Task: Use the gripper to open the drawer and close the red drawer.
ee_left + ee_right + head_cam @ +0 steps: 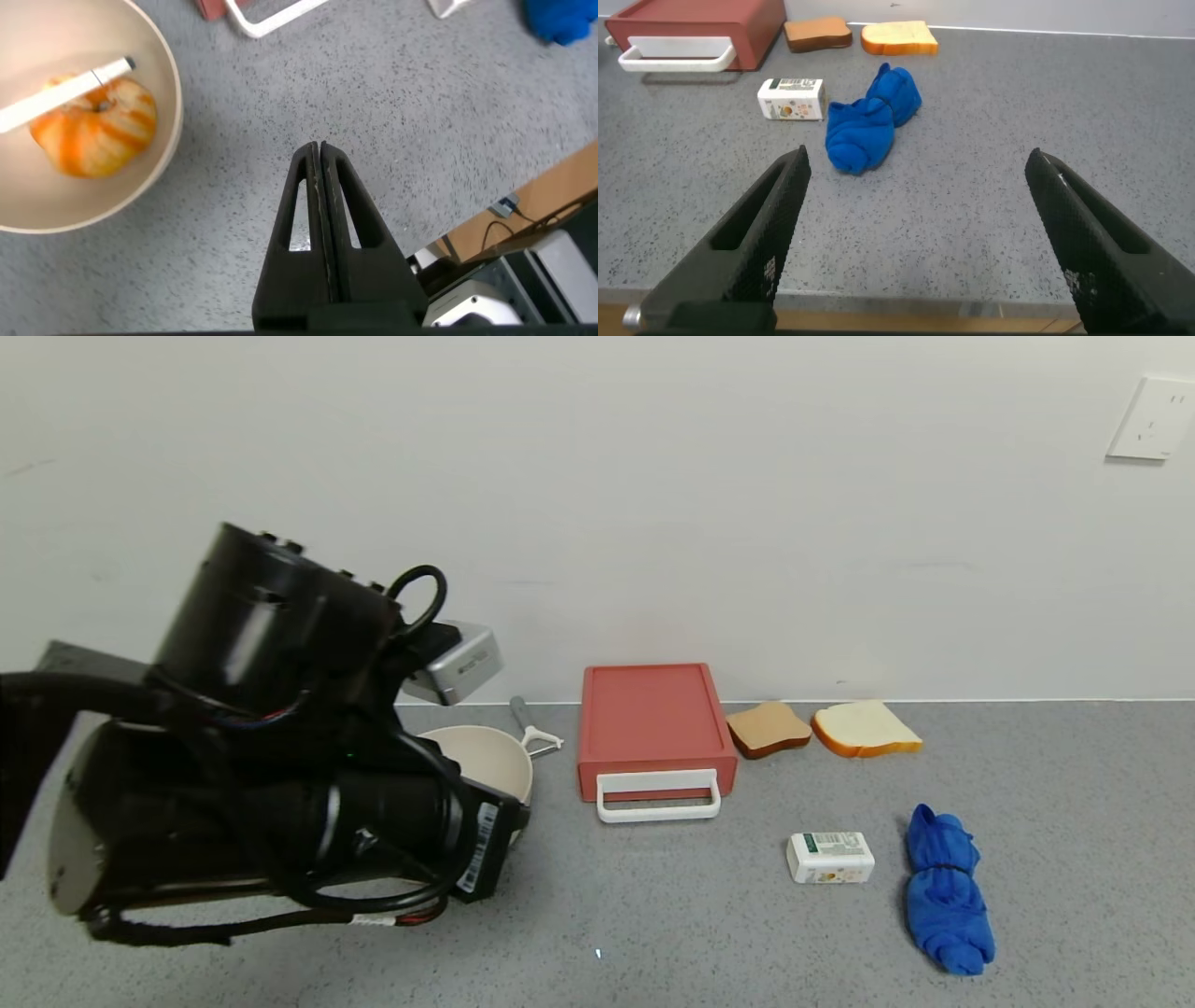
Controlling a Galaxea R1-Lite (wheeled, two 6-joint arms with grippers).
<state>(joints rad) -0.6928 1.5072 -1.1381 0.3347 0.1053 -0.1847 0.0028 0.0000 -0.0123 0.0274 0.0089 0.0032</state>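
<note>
The salmon-red drawer [653,714] lies flat at the back of the grey counter, its tray pushed in and its white loop handle [658,795] facing me. It also shows in the right wrist view [701,21], and its handle shows in the left wrist view [276,14]. My left arm [280,784] hangs over the counter's left side, in front of the beige bowl [490,756]. My left gripper [320,149] is shut and empty above bare counter, to the left of the handle. My right gripper [919,154] is open and empty, raised near the front edge, out of the head view.
The bowl [166,112] holds an orange fruit [93,126] and a white marker [56,93]. Right of the drawer lie two bread slices [770,728] [864,728], a small white box [830,857] and a rolled blue cloth [945,891]. A peeler [534,726] lies behind the bowl.
</note>
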